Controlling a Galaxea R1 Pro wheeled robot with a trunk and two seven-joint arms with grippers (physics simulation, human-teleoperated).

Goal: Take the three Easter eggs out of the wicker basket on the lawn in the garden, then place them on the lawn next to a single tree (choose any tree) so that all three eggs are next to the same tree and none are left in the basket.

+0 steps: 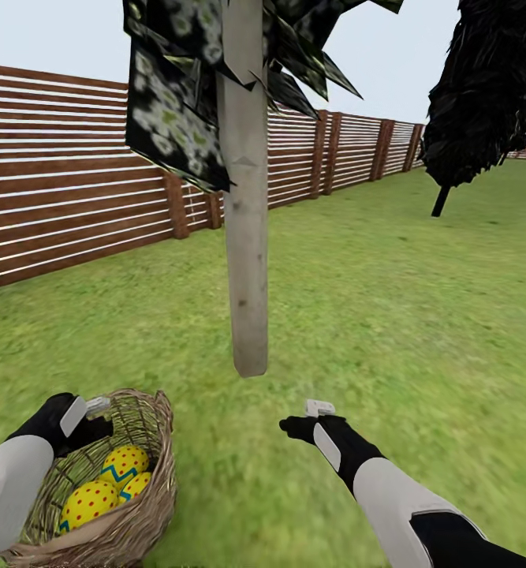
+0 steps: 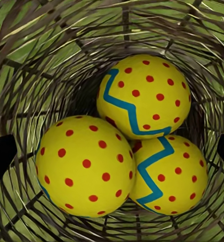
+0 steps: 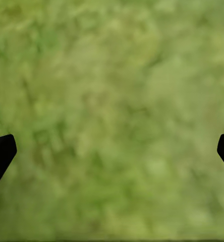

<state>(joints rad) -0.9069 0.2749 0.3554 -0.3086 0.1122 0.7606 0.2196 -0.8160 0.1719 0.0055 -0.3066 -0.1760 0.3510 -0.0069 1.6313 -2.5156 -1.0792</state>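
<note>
Three yellow Easter eggs with red dots and blue zigzags lie together in the wicker basket, which stands on the lawn near the pale trunk of a tree. In the left wrist view the eggs rest on the basket's bottom, with woven wall all around. My left gripper hangs open over the basket's mouth, above the eggs and apart from them. To the right of the basket, my right gripper is open and empty over bare grass.
A brown slatted wooden fence runs along the left and back. An all-black tree with a thin dark trunk stands at the far right. Open grass spreads around the pale trunk and to the right.
</note>
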